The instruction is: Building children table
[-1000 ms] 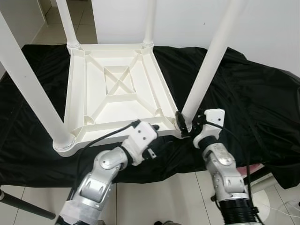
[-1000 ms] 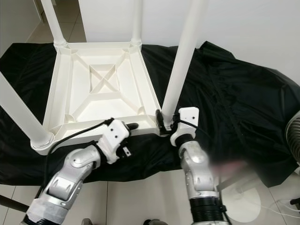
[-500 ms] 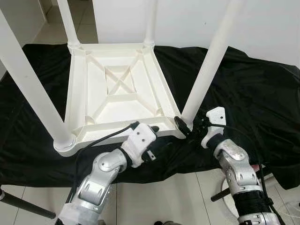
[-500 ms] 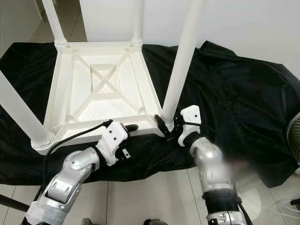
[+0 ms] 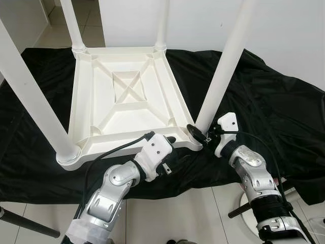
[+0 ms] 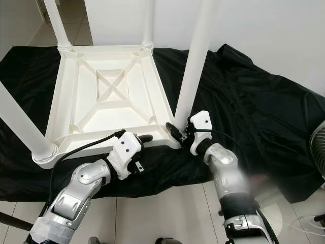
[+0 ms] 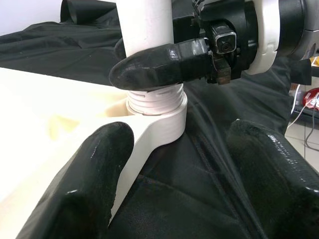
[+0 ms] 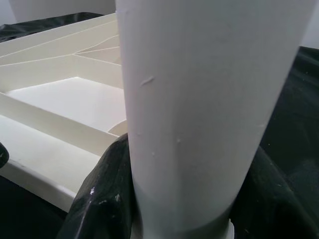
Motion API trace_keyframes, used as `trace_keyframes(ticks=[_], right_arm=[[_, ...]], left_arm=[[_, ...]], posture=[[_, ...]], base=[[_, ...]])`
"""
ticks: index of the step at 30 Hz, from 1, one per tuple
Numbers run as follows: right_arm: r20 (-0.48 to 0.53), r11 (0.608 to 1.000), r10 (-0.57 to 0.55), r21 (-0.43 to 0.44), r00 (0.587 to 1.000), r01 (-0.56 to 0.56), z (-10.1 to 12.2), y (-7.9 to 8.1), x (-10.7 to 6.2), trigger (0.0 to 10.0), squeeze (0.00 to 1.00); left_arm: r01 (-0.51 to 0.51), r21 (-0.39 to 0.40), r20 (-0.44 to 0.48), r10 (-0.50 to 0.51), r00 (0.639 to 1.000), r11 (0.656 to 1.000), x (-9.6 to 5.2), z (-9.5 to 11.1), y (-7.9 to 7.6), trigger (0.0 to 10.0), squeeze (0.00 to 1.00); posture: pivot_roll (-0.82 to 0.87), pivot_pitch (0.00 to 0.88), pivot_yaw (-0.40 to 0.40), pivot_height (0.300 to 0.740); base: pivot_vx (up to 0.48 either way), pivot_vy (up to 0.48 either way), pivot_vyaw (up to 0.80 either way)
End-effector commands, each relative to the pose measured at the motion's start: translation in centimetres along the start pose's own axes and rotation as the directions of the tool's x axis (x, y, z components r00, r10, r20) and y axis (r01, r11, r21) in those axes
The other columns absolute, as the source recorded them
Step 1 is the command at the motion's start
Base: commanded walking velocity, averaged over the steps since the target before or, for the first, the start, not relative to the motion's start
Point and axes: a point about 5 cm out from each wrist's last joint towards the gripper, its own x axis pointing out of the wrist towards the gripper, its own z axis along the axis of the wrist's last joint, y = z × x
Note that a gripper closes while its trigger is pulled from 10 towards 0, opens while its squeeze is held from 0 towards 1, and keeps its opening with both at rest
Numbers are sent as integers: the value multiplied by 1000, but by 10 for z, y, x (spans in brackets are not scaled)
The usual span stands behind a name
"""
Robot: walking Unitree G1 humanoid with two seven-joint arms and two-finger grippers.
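White plastic upside-down table [image 5: 124,96] lay on black cloth [image 5: 264,101]. My right end effector [image 5: 200,133] squeezed its round white leg [image 5: 219,71]; my left end effector [image 5: 170,147] hung open nearby.

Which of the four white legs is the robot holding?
The near right leg, at the table's front right corner. The right tool clasps its base; the other three legs stand untouched.

table [image 5: 127,96] upturned on cloth [image 5: 274,107] | right claw [image 5: 199,135] seemingly around near-right leg [image 5: 221,66]
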Motion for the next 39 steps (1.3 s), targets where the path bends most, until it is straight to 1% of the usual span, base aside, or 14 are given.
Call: trace_keyframes(ticks=[1,6,10,15,18,20,23,24,26,27,29,34,35,39], right_arm=[[-40,1000,7,5,999,-7,-8,4,-3,10000,0],[-30,999,-37,36,999,38,-8,4,-6,10000,0],[-62,962,-271,24,961,273,-10,1,-11,10000,0],[-44,951,-302,57,952,304,-7,10,-15,10000,0],[-48,917,-388,82,921,390,-6,16,-20,10000,0],[-56,850,-511,115,858,514,-5,23,-23,10000,0],[-56,850,-511,115,858,514,-5,23,-23,10000,0],[-60,820,-556,121,829,559,-4,26,-24,10000,0],[-67,721,-676,145,734,677,-3,32,-25,10000,0],[-75,698,-698,155,713,699,-4,37,-23,10000,0],[-81,688,-706,162,704,708,-4,40,-21,10000,0],[-71,722,-667,187,742,667,-4,49,-14,10000,0],[-58,732,-650,219,758,645,-3,48,-14,10000,1000],[-45,739,-634,256,772,623,1,48,-14,10000,1000]], left_arm=[[-17,2,-5,17,1000,1000,1,-2,-1,10000,0],[-19,7,-1,19,1000,1000,3,-1,0,10000,0],[-11,23,-1,11,1000,1000,5,0,-1,10000,0],[-11,-1,11,11,1000,1000,7,0,-1,10000,0],[-3,1,4,3,1000,1000,8,-3,-2,10000,0],[10,11,3,-10,1000,1000,8,-2,-1,10000,0],[10,11,3,-10,1000,1000,8,-2,-1,10000,0],[11,15,4,-11,1000,1000,8,-2,-1,10000,0],[-3,15,-1,3,1000,1000,7,-2,2,10000,0],[-9,9,-1,9,1000,1000,6,-2,2,10000,0],[-12,4,-1,12,1000,1000,6,-2,2,10000,0],[4,4,-10,-4,1000,1000,4,-5,-1,10000,0],[4,2,-5,-4,1000,1000,5,-3,0,10000,0],[3,-1,2,-3,1000,1000,6,0,2,10000,0]], posture=[[-39,65,-72,740],[-34,58,-71,740],[-36,38,-76,740],[-58,39,-63,740],[-64,37,-63,740],[-67,44,-73,740],[-67,44,-73,740],[-66,47,-74,740],[-59,55,-66,740],[-60,56,-63,740],[-64,56,-54,740],[-62,57,-45,740],[-63,67,-34,740],[-63,67,-34,740]], base=[[0,0,0],[0,0,0],[0,0,0],[0,0,0],[0,0,0],[0,0,0],[0,0,0],[0,0,0],[0,0,0],[0,0,0],[0,0,0],[0,0,0],[0,0,0],[0,0,0]])
